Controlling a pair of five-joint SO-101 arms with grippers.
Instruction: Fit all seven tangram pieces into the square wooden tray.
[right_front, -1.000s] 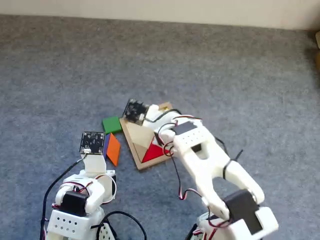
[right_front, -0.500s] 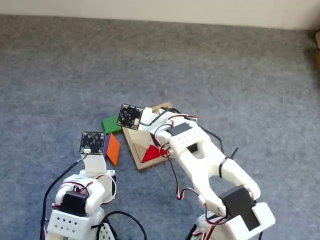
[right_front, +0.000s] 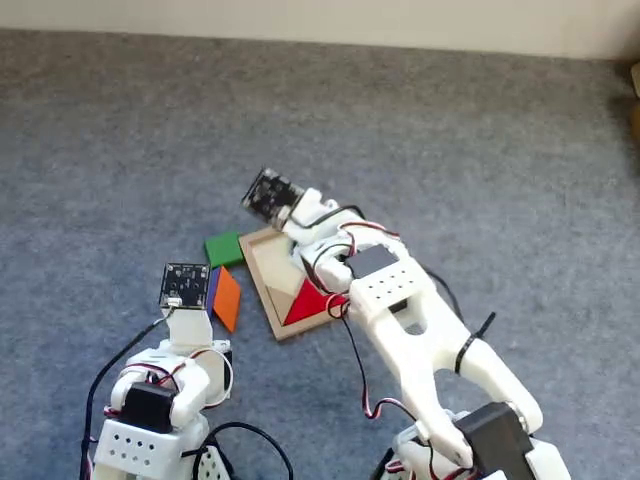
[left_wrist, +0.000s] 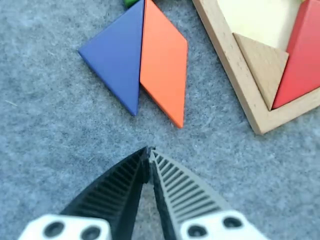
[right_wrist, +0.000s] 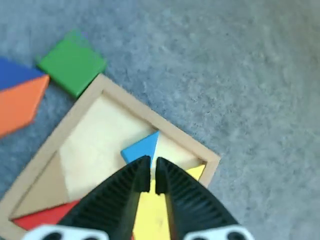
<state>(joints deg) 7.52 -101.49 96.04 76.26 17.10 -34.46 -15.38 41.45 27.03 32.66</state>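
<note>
Stretching from lower right to frame centre, the right arm (right_front: 410, 310) holds its claw (right_wrist: 152, 167), fingers together, over the wooden tray (right_front: 262, 290), above a small blue triangle (right_wrist: 142, 148). At lower left, the folded left arm (right_front: 165, 385) poises its closed claw (left_wrist: 150, 152) over the carpet (left_wrist: 50, 150), near the orange parallelogram (left_wrist: 162, 65).

Left hand (left_wrist: 150, 151) closed, right hand (right_wrist: 152, 164) closed, outstretched
</note>
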